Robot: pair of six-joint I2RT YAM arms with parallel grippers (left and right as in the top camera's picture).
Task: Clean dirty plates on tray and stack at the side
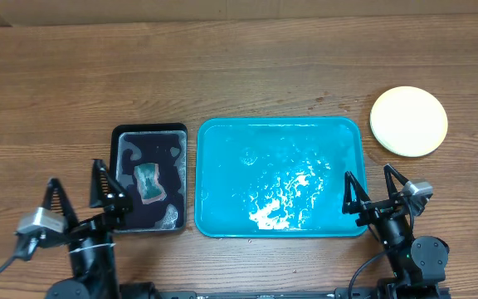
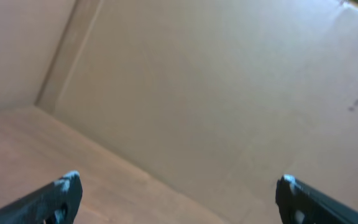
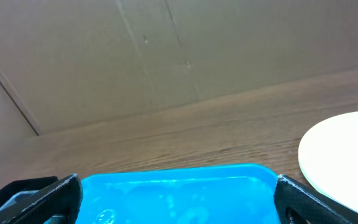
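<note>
The right gripper (image 3: pixel 176 186) sits closest to its wrist camera. Its two dark fingers stand at the lower corners of that view, spread wide with nothing between them. The left gripper (image 2: pixel 178 183) is the same, jaws fully apart and holding nothing. From overhead both grippers rest at the near edge, the left gripper (image 1: pixel 77 187) by the near left corner of the black tray and the right gripper (image 1: pixel 368 178) over the near right corner of the turquoise tray.

The table (image 1: pixel 239 75) is brown wood with a lengthwise grain. A plain cardboard wall (image 3: pixel 166 50) rises behind it, seen only in the wrist views. The left wrist view shows a faint dark mark on it, too blurred to read.

The tray (image 1: pixel 279 121) is a turquoise plastic rectangle with rounded corners and a raised rim. It lies centre-right, its floor wet and shining with white glints. The right wrist view shows its far rim (image 3: pixel 166 175) and part of its floor.

Just left of it, apart by a narrow gap, lies a smaller black tray (image 1: pixel 114 166) with greyish smears. A small teal sponge-like piece (image 1: pixel 148 183) rests on its floor.

A round, pale yellow plate (image 1: pixel 409 121) lies on the table, right of and beyond the tray's far right corner and not touching it. Whether other plates lie under it cannot be told. The right wrist view catches its edge (image 3: pixel 347 155).
</note>
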